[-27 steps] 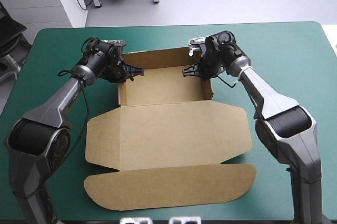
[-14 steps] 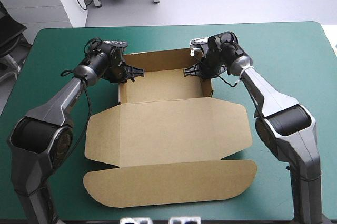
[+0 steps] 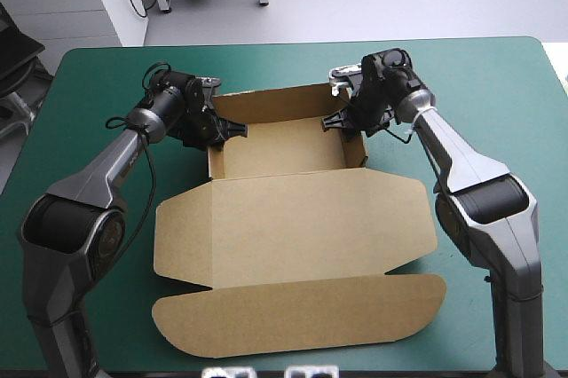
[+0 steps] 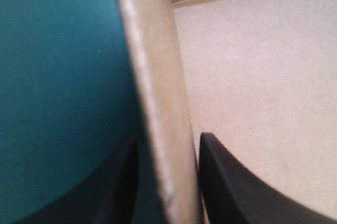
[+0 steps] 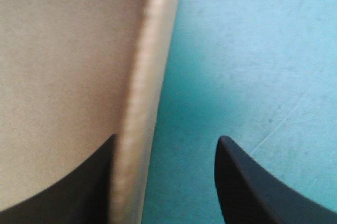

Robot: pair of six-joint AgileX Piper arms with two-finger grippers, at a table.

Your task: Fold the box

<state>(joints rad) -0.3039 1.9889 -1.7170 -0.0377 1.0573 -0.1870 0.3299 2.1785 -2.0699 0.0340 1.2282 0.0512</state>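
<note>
The brown box [image 3: 284, 152] lies as an open tray at mid-table. Its lid [image 3: 293, 227] and front flap [image 3: 302, 311] are spread flat toward the near edge. My left gripper [image 3: 222, 128] is at the tray's left wall. In the left wrist view the wall [image 4: 158, 77] fills the narrow gap of the left gripper [image 4: 168, 182], one finger outside and one inside. My right gripper [image 3: 342, 121] straddles the right wall. There the wall [image 5: 139, 77] rests against the inner finger of the right gripper [image 5: 164, 182], with teal-green cover showing before the outer finger [image 5: 247, 192].
The teal-green cover [image 3: 497, 85] stretches beyond the box on both sides and behind it. The front flap's rounded edge lies close to the table's near edge.
The whole box has slid a little to the right and toward the near edge, and both grippers have moved right with it at the tray's side walls.
</note>
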